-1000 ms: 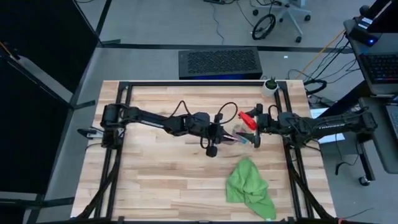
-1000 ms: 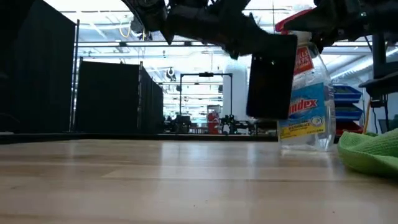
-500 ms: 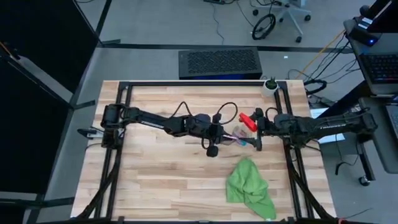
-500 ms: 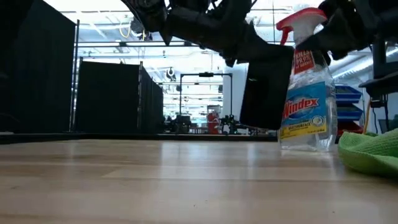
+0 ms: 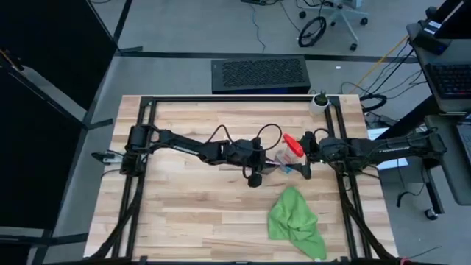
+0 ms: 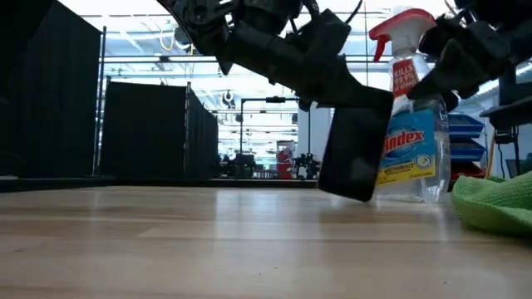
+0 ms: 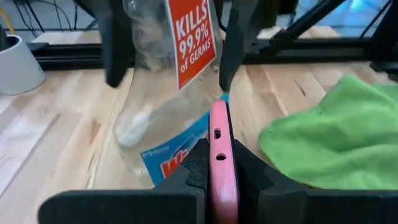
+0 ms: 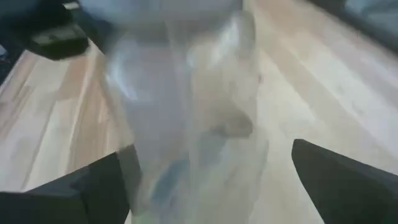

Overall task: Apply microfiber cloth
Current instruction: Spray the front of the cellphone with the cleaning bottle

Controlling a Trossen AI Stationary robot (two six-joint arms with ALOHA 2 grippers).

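Two hands mid-counter: left hand (image 7: 221, 186) pinches the phone (image 6: 356, 154) edge-on; right hand (image 8: 205, 180) spread around the Windex spray bottle (image 6: 413, 116). Green microfiber cloth (image 5: 296, 223) lies apart, untouched.

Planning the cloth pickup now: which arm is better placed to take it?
Probably the right. Its end effector stands open around the spray bottle, holding nothing, closer to the cloth. The left end effector is shut on the phone.
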